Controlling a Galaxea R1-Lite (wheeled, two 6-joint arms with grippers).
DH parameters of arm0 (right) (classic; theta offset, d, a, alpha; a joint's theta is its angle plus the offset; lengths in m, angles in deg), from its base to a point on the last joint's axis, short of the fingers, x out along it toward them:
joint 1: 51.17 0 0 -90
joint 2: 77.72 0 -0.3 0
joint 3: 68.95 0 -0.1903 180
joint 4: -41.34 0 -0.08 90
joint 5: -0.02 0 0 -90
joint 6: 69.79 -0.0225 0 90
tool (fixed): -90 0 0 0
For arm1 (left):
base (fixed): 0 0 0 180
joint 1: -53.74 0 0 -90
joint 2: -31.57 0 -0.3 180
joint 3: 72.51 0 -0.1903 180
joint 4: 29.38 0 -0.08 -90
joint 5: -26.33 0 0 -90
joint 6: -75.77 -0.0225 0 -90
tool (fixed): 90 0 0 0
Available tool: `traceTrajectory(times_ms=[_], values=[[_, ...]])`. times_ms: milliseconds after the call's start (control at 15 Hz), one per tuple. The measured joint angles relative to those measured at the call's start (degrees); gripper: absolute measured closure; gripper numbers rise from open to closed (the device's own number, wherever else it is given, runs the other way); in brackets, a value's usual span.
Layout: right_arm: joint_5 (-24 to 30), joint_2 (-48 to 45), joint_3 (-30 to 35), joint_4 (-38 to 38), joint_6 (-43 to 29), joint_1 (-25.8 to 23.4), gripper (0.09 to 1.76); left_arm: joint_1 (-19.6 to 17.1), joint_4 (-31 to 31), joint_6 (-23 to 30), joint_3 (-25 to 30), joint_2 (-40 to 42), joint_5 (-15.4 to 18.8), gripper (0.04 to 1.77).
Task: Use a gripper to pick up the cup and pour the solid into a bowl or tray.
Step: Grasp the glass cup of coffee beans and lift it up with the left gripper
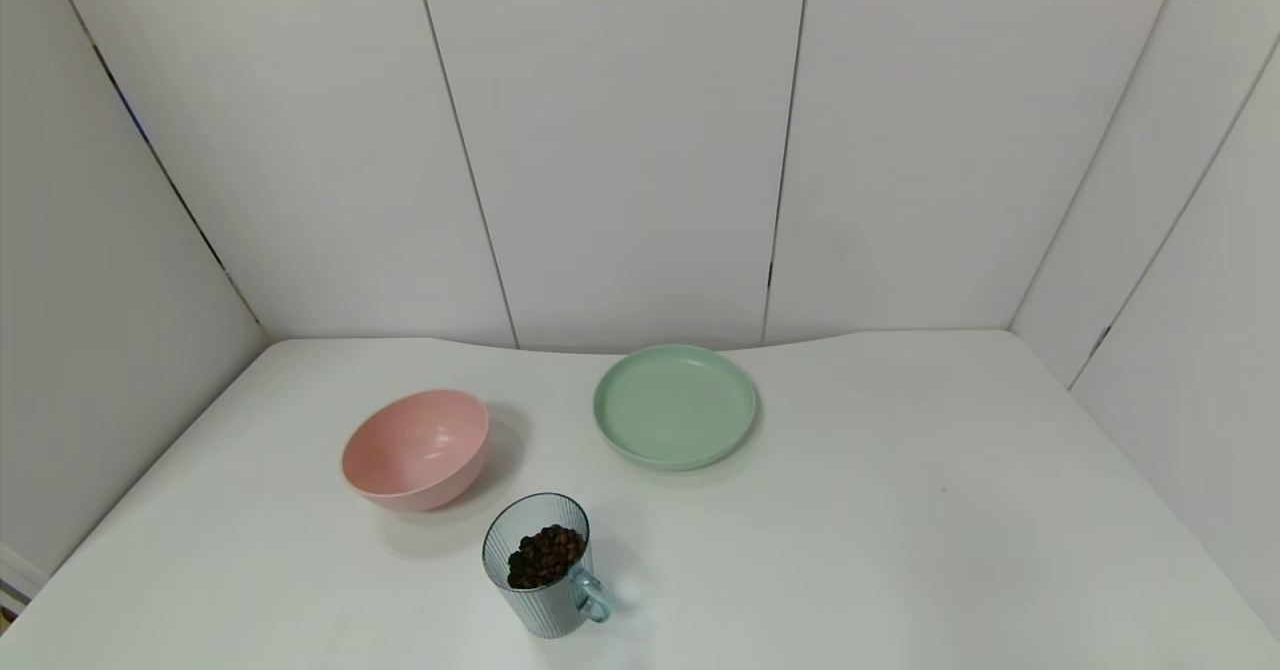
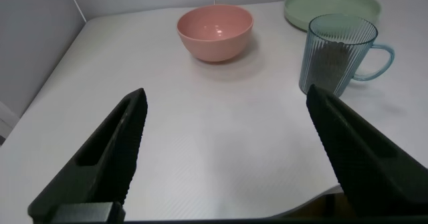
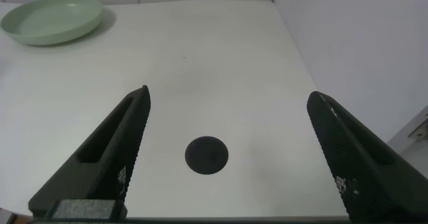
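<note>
The ribbed blue-grey cup (image 1: 545, 567) stands upright near the table's front edge, its loop handle to the right, with dark brown bean-like pieces (image 1: 545, 555) inside. It also shows in the left wrist view (image 2: 340, 53). The pale green plate (image 1: 675, 405) lies behind it, to the right, and is empty; it shows in both wrist views (image 2: 332, 7) (image 3: 52, 20). Neither gripper shows in the head view. My left gripper (image 2: 227, 97) is open and empty over the front left of the table, short of the cup. My right gripper (image 3: 229, 97) is open and empty over the front right.
A deeper pink bowl (image 1: 417, 447) stands left of the plate and behind the cup, also in the left wrist view (image 2: 215, 31). A round black hole (image 3: 206, 155) lies in the table (image 1: 900, 510) below my right gripper. White wall panels close the back and sides.
</note>
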Motion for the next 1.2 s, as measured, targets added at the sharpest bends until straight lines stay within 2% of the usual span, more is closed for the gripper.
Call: traceTrajectory(times_ms=[267, 600, 800, 1200], values=[[-0.02, 0.00, 0.00, 0.00, 0.00, 0.00, 0.14, 0.00, -0.59, 0.57, -2.23, -0.13, 0.33, 0.09], [-0.02, 0.00, 0.00, 0.01, 0.02, 0.00, 0.14, 0.02, -4.08, 0.74, -10.78, -4.79, 0.69, 0.09], [0.00, 0.00, 0.00, 0.00, 0.00, 0.00, 0.14, 1.28, -4.22, 0.66, -14.95, -11.47, 0.66, 0.09], [0.00, 0.00, 0.00, 0.01, 0.02, 0.00, 0.14, 6.79, -1.69, 0.20, -19.96, -30.49, 1.66, 0.09]])
